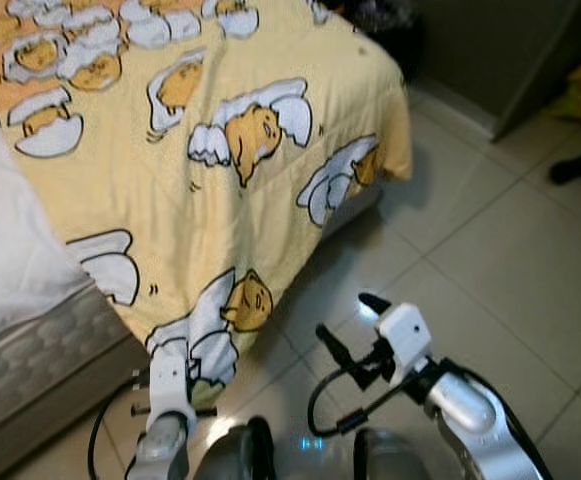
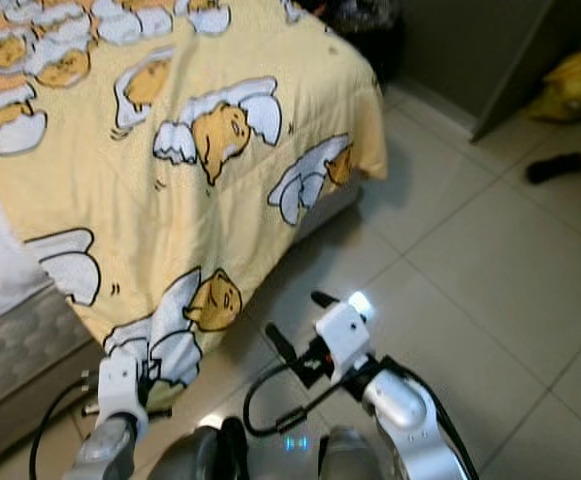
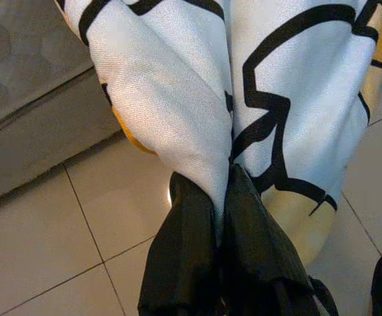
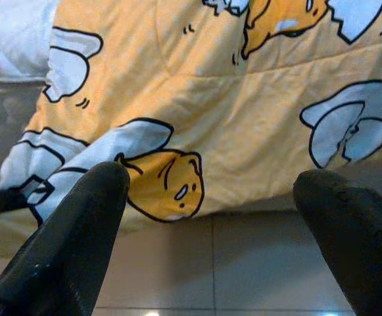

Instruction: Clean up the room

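Head stereo pair looks down and forward from above the robot's own arms, taking in the yellow cartoon-print blanket (image 1: 220,170) draped over the mattress (image 1: 40,350) and the tiled floor (image 1: 490,260). The right eye sits slightly aside, so everything slides over. Left wrist camera looks along the left gripper (image 3: 225,197), pressed right up against the blanket's hanging corner. Right wrist camera peers low between the right gripper (image 4: 210,191) fingers toward that same hanging edge, from farther back.
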Motion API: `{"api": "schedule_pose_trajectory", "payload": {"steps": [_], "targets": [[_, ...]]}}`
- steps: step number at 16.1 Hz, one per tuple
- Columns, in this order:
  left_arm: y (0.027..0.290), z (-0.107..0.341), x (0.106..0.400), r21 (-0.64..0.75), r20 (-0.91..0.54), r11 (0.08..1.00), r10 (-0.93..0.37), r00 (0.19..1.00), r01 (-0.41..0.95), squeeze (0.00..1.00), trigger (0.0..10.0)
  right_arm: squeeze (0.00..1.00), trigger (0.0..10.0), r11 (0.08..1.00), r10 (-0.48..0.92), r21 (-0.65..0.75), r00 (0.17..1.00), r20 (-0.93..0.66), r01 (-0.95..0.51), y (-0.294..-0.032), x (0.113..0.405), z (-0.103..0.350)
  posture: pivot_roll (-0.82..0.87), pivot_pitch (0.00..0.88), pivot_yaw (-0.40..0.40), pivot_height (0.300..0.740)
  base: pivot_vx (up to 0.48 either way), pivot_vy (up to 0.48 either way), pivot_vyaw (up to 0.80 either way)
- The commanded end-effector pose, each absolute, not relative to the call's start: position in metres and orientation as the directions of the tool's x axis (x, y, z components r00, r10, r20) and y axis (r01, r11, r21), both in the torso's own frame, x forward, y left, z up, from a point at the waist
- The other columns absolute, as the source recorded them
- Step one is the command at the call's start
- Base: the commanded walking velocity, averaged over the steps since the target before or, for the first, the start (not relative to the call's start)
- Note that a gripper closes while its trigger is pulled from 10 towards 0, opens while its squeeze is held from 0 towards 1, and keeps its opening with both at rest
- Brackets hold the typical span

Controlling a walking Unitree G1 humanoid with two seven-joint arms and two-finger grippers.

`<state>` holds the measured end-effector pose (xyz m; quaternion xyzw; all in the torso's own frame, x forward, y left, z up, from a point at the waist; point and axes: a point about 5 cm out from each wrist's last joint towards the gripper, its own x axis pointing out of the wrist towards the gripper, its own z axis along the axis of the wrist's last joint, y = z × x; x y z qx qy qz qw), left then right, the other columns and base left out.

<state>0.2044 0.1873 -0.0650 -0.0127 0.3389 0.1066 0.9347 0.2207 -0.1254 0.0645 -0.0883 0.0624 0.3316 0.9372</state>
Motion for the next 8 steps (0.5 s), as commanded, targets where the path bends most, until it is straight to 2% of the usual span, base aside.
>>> {"api": "schedule_pose_trajectory", "payload": {"steps": [1,2,4,5,8], "targets": [[0.2,-0.07,0.194,0.084,-0.668,0.97,0.223,0.71,-0.227,0.0,10.0,0.0,10.0,0.766,0.61,-0.113,0.77,-0.187,-0.633,-0.124,0.219,0.061,-0.19,0.204,0.091,0.74,0.0,0.48,0.0],[0.204,-0.069,0.194,0.1,-0.66,0.968,0.239,0.712,-0.232,0.0,10.0,0.0,10.0,0.766,0.609,-0.115,0.771,-0.187,-0.632,-0.124,0.22,0.061,-0.19,0.203,0.092,0.74,0.0,0.45,0.0],[0.211,-0.069,0.193,0.157,-0.665,0.959,0.28,0.692,-0.236,0.0,10.0,0.0,10.0,0.767,0.605,-0.119,0.773,-0.19,-0.63,-0.126,0.22,0.06,-0.2,0.198,0.092,0.74,0.0,0.0,0.0],[0.213,-0.069,0.193,0.168,-0.663,0.955,0.294,0.689,-0.246,1.0,10.0,0.0,10.0,0.769,0.603,-0.118,0.774,-0.192,-0.628,-0.126,0.221,0.059,-0.2,0.196,0.091,0.74,0.0,0.0,0.0],[0.21,-0.069,0.195,0.147,-0.665,0.959,0.279,0.693,-0.244,1.0,10.0,0.0,10.0,0.769,0.603,-0.119,0.774,-0.192,-0.628,-0.126,0.221,0.059,-0.2,0.193,0.091,0.74,0.0,0.0,0.0]]}}
